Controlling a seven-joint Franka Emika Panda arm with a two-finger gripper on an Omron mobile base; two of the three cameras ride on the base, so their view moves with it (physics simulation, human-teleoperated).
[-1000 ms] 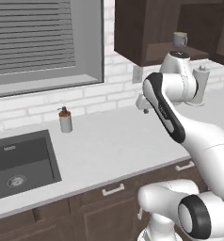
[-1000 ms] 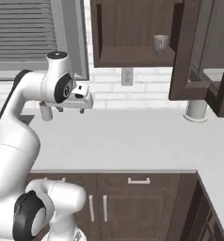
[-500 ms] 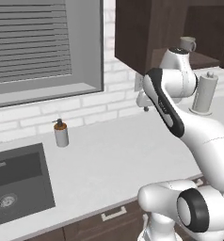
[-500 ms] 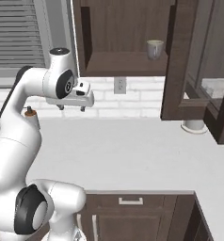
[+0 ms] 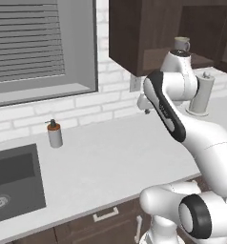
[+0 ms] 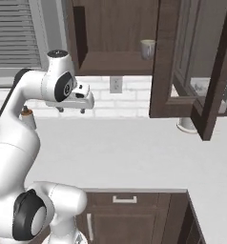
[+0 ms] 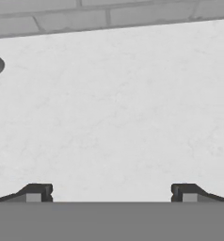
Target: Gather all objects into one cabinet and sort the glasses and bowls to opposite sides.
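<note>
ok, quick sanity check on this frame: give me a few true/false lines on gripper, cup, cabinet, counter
1. The fingers are spread apart with nothing between them. True.
2. A cream cup stands on the cabinet shelf. True.
3. The gripper is inside the cabinet. False: it hangs over the counter, below the shelf.
4. The cabinet door is closed. False: it stands swung open.
5. A soap dispenser stands on the counter near the sink. True.

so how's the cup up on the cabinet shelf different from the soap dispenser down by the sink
The cup is cream-white, open-topped and squat, with a side handle; the soap dispenser is a pale bottle with an orange-brown upper band, closed by a dark pump top. The cup stands on the shelf of the open cabinet; the soap dispenser stands on the counter beside the sink. Both are small and upright.
</note>
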